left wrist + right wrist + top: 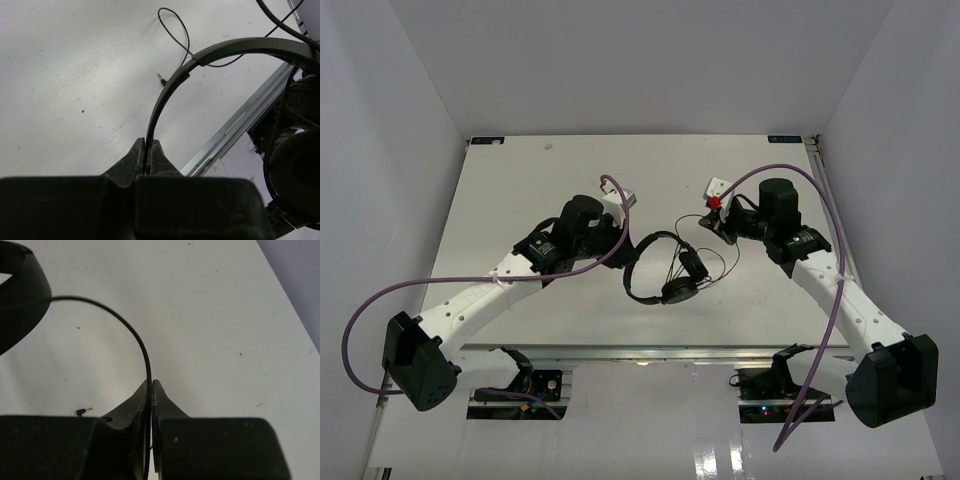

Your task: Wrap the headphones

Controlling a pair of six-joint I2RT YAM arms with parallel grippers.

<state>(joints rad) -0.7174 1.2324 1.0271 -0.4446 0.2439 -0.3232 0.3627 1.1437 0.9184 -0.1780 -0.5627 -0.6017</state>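
The headphones (665,268) hang above mid-table, black, with a thin arched headband (170,90) and two round padded earcups (295,170). My left gripper (148,145) is shut on the headband, which arches away from the jaws to the right; in the top view it (623,247) sits at the band's left side. The thin black cord (125,322) curves up from my right gripper (151,383), which is shut on it. From above, that gripper (706,224) is just beyond the earcups. The cord's plug (86,411) lies loose on the table.
The white table (520,180) ends at a metal rail (650,350) along the near edge, also close to the earcups in the left wrist view. Thick purple cables (820,200) loop over both arms. White walls enclose the table on three sides.
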